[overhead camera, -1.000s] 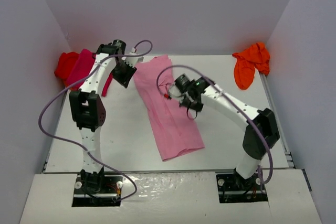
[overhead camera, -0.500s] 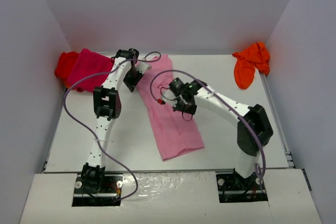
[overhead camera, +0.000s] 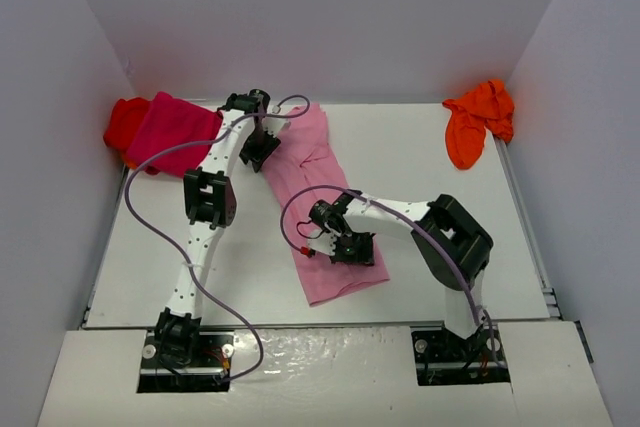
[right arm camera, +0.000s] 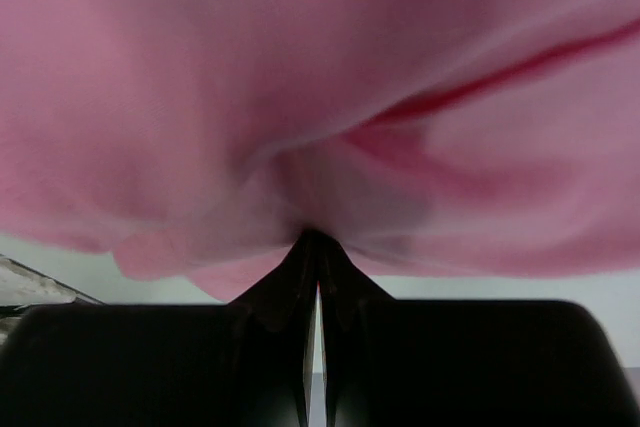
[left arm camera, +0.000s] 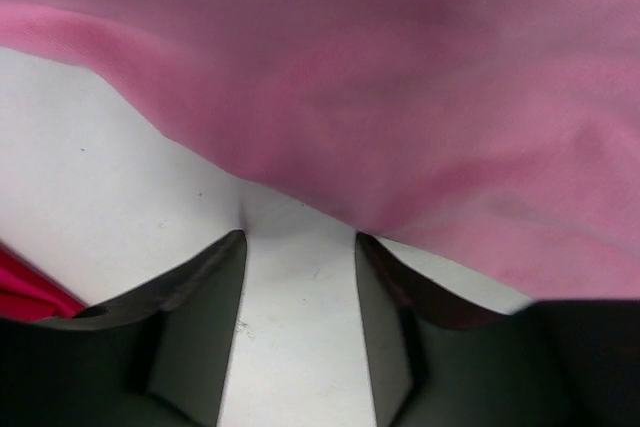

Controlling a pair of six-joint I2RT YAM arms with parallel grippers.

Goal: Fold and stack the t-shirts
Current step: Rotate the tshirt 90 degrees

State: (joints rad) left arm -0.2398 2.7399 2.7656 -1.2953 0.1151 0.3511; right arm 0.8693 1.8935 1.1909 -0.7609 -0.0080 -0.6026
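Observation:
The light pink t-shirt [overhead camera: 322, 177] lies long and narrow across the middle of the table, and it fills the left wrist view [left arm camera: 420, 97] and the right wrist view [right arm camera: 300, 77]. My left gripper [overhead camera: 262, 149] is open at the shirt's far left edge, with bare table between the fingers [left arm camera: 300, 247] and the cloth just past the tips. My right gripper [overhead camera: 338, 243] sits low over the shirt's near half, shut on a pinch of pink cloth [right arm camera: 317, 237]. The magenta t-shirt [overhead camera: 172, 129] and the red t-shirt [overhead camera: 122, 123] lie bunched at the far left. The orange t-shirt [overhead camera: 478, 123] lies crumpled at the far right.
White walls close in the table [overhead camera: 150, 247] on the left, back and right. The left arm's purple cable [overhead camera: 135, 182] loops over the left side. The right arm's cable [overhead camera: 290, 222] arcs over the pink shirt's left edge.
My right gripper has moved from the shirt's middle towards its near end and dropped low. My left gripper has swung right to the shirt's far left edge.

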